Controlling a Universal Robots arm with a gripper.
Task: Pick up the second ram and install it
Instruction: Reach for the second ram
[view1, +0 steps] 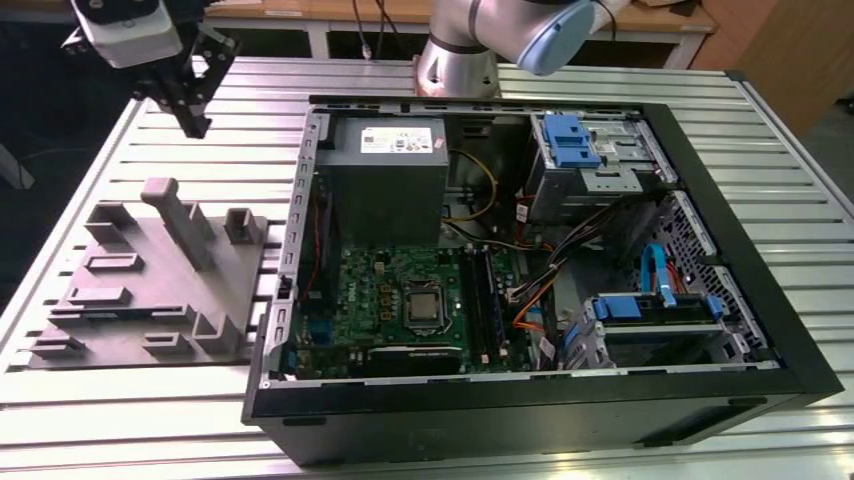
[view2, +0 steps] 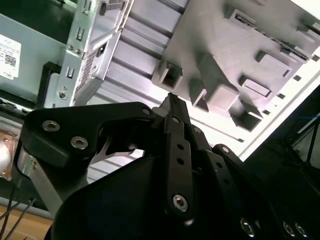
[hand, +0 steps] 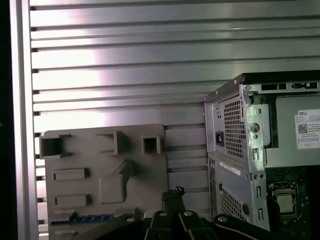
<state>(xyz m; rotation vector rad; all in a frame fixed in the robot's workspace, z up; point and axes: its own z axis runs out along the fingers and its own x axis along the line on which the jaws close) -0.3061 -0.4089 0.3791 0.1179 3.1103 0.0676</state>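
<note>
My gripper (hand: 175, 192) hangs empty, fingers together. Close by, the second ram (hand: 82, 219) stands on its long edge in a groove of the grey holder (hand: 100, 165). As I judge it, a good grasp takes its flat faces squarely, mid-length. Farther off stands the open computer case (view1: 534, 250).

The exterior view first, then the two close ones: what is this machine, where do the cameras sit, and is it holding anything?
The exterior view is from a camera off the machine. The silver and blue tube at its top is a robot arm. Its black gripper hangs above the slatted metal table, jaws shut, holding nothing. Both wrist views come from cameras riding on the arm, looking past the gripper. On the table stand an open computer case and, beside it, a grey holder tray. In the first wrist view a thin blue stick, seemingly the second ram, stands in that tray.
</note>
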